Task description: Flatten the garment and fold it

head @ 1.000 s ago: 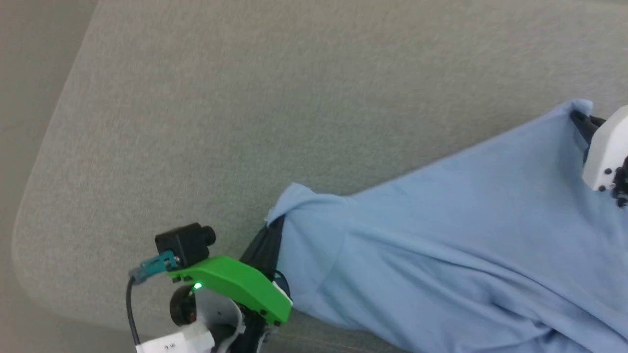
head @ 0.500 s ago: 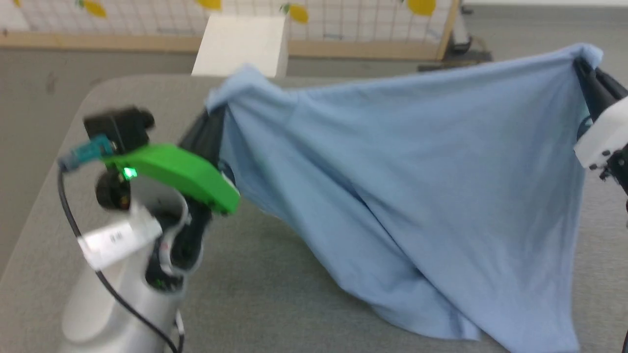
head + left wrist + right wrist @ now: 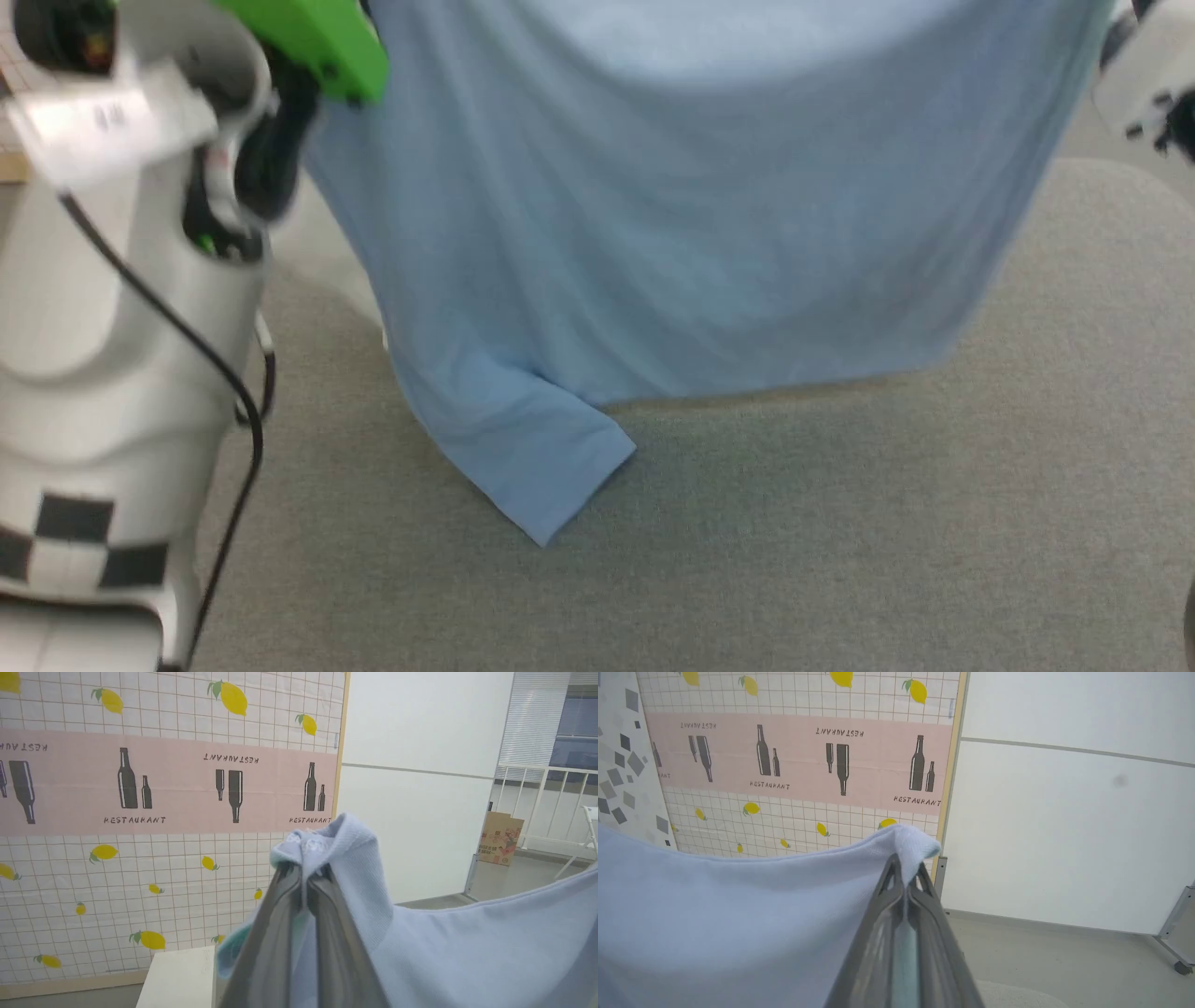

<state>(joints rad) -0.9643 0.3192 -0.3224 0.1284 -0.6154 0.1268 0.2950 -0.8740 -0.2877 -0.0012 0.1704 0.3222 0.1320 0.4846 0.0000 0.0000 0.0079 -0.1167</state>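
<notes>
The garment (image 3: 672, 215), a light blue T-shirt, hangs spread in the air between my two arms above the grey table (image 3: 840, 541). One sleeve droops at its lower left and brushes the table top. In the left wrist view my left gripper (image 3: 304, 877) is shut on a bunched corner of the garment (image 3: 467, 952). In the right wrist view my right gripper (image 3: 906, 877) is shut on another corner of the garment (image 3: 738, 924). In the head view both sets of fingertips lie above the top edge.
My left arm's pale body and green wrist cover (image 3: 308, 37) stand at the left of the head view. A lemon-and-bottle patterned wall (image 3: 163, 788), a white panel (image 3: 420, 788) and a white box (image 3: 180, 977) lie beyond the table.
Both arms have lifted the garment off the table until it hangs spread in the air. The head camera has also shifted, so the whole picture has moved.
</notes>
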